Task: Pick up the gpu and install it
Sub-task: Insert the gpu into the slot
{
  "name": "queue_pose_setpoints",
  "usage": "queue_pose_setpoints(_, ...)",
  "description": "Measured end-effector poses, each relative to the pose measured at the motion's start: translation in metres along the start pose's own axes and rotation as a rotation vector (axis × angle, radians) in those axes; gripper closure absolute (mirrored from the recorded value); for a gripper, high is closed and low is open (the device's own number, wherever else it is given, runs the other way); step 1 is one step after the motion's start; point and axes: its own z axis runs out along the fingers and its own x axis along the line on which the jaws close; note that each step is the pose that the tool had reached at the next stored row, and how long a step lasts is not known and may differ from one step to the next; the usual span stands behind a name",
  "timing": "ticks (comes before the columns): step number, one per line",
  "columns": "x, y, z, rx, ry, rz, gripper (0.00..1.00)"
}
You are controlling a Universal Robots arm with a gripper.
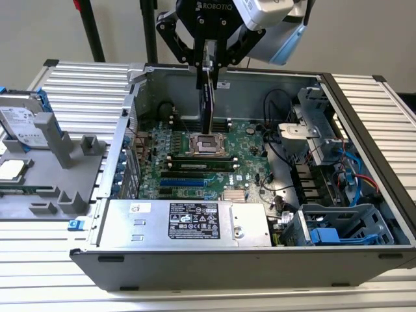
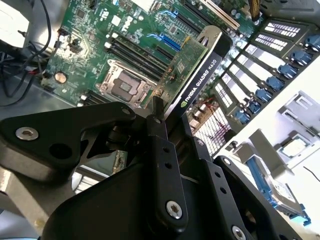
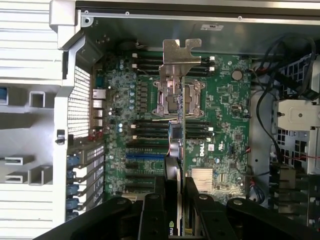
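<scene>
Gripper (image 1: 208, 71) clenched on one gpu (image 1: 207, 114), hanging upright above the motherboard (image 1: 250, 146) inside the open case (image 1: 195, 260); one hard drive (image 1: 23, 123) lies outside.

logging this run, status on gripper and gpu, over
Gripper shut on the gpu. Card held upright above the motherboard, not yet in a slot. Nothing seen in the way.

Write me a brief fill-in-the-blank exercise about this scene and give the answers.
1. The gripper is shut on the gpu, which hangs over the green ____.
2. The silver hard drive lies ____ the computer case, on the exterior view's left.
3. The gpu's cooler shroud is ____ in colour.
Missing words: motherboard; outside; black.
</scene>
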Motion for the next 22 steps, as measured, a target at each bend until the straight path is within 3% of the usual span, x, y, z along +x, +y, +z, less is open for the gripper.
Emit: queue_pose_setpoints(22,0.0,0.0,-0.0001,-0.001,0.0032,-0.071,1.0)
